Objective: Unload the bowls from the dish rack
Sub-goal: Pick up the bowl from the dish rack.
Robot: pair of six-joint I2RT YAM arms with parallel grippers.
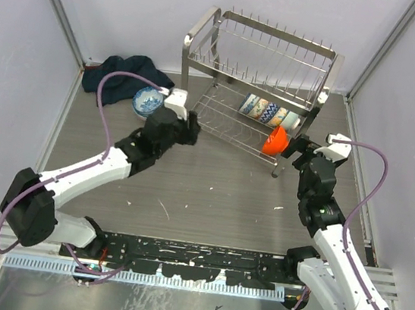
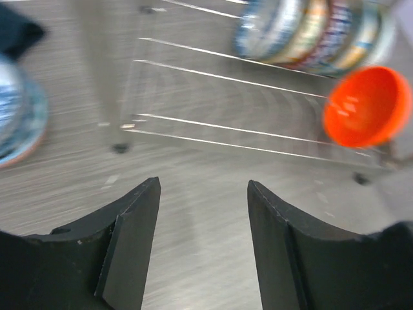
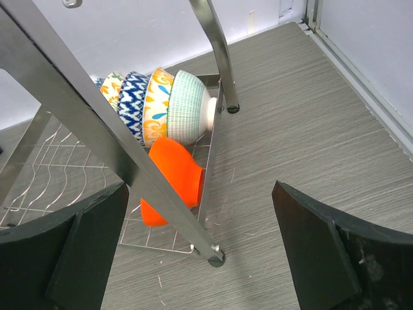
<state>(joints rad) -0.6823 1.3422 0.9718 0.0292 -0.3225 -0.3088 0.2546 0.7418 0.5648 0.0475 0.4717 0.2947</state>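
I count at least two bowls out: a stack with a blue-and-white bowl (image 1: 147, 100) on top sits on the table left of the dish rack (image 1: 227, 119), beside a dark cloth (image 1: 119, 71). Left gripper (image 2: 203, 187) is near it, jaws parted, nothing between them. Left on the lower tier: orange bowl (image 1: 276, 140) at the right end, plus a row of patterned bowls (image 1: 268, 112) on edge, five I think, hard to count. Right gripper (image 1: 296, 147) is spread wide, empty, beside the orange one. Mostly undone.
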